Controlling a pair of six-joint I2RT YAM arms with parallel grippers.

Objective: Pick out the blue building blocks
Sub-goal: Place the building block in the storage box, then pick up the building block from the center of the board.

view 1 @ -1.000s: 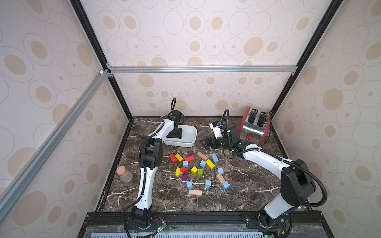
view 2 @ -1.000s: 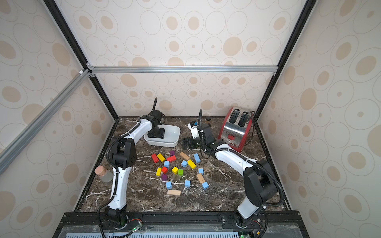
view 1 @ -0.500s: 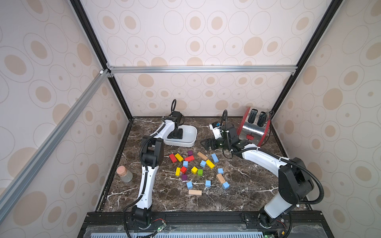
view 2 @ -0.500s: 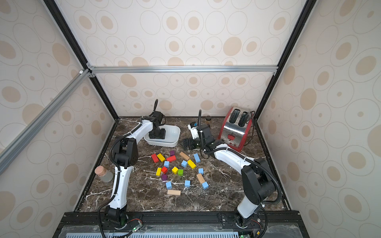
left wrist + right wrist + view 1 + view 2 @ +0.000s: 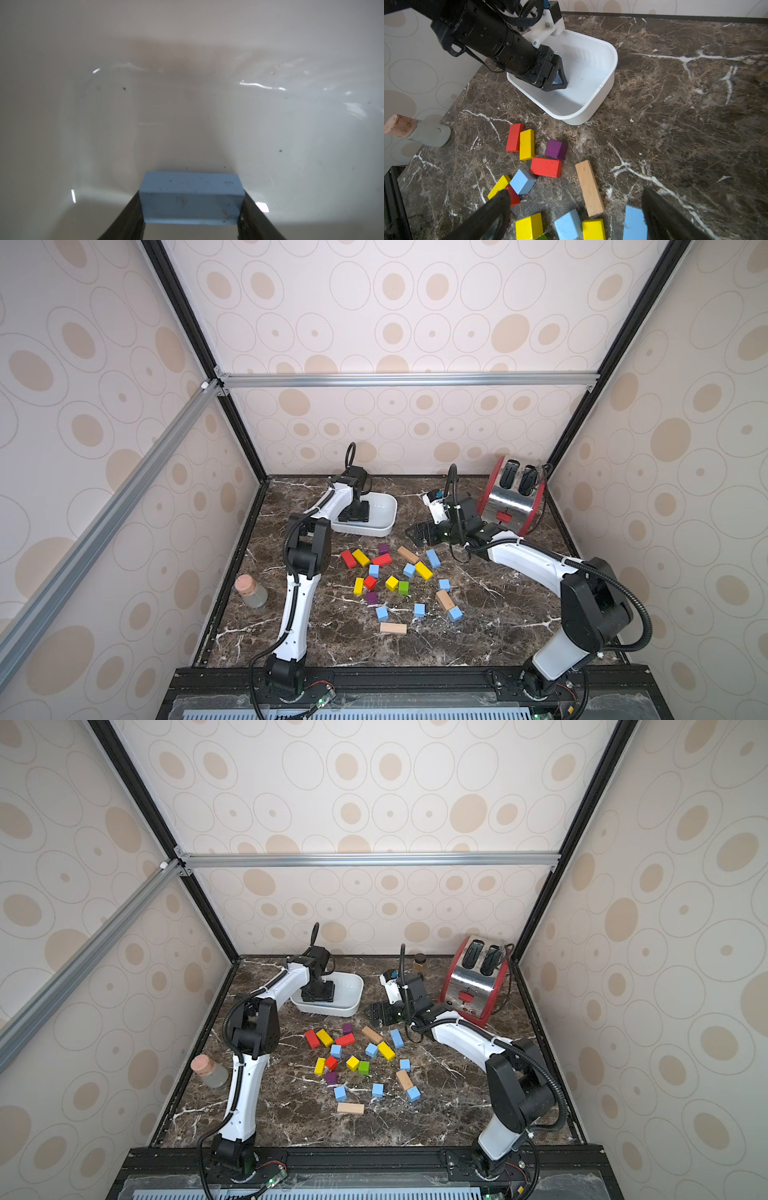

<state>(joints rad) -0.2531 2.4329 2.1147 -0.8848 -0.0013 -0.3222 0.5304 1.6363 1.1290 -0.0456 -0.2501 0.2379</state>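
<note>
One blue brick (image 5: 190, 199) is held, long axis across the jaws, by the left claw (image 5: 560, 82) low inside the tub (image 5: 604, 87) (release looks due); seven blue blocks (image 5: 409, 570) lie loose on the table (image 5: 498, 614), nearer the right claw (image 5: 415, 534), which hangs wide open, empty.

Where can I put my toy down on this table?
The front strip between the tan plank and the black rail is bare, and so is the marble toward the right arm. The middle is crowded with blocks.

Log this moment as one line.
left gripper: shut on blue brick, inside white bin | right gripper: open, empty | other blue blocks: on table
</note>
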